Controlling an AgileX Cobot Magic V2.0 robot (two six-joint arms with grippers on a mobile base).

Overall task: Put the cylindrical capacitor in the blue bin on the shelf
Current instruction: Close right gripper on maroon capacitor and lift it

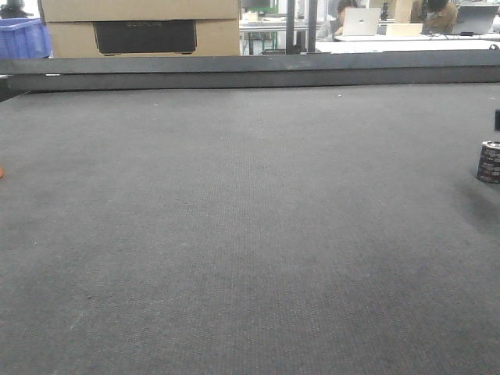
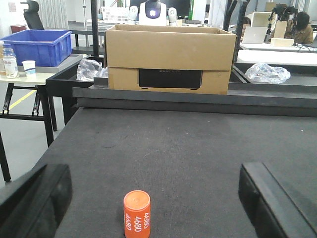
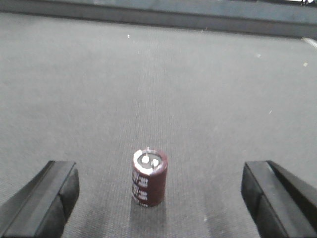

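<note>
- Right wrist view: the right gripper (image 3: 158,182) has its jaws spread wide. The cylindrical capacitor (image 3: 149,178) stands upright on the grey mat (image 3: 208,99) between the two fingers, touching neither. Its dark brown sleeve carries pale print too blurred to read, and its top is silvery.
- Left wrist view: the left gripper (image 2: 151,184) is also spread wide and holds nothing. An orange cylinder (image 2: 136,214) stands upright on the mat between its fingers, printed "4680" in white.
- Front view: the capacitor (image 1: 489,162) stands at the mat's far right edge.
- Beyond the mat's back rail sits an open cardboard box (image 2: 168,59). Nothing inside it shows from this angle. The lettering on the dark panel on its front is too faint to read.
- Black trays either side of the box hold crumpled clear plastic bags (image 2: 267,73).
- Further left, a blue bin (image 2: 37,46) rests on a side table beside a paper cup (image 2: 29,67). Its contents are hidden.
</note>
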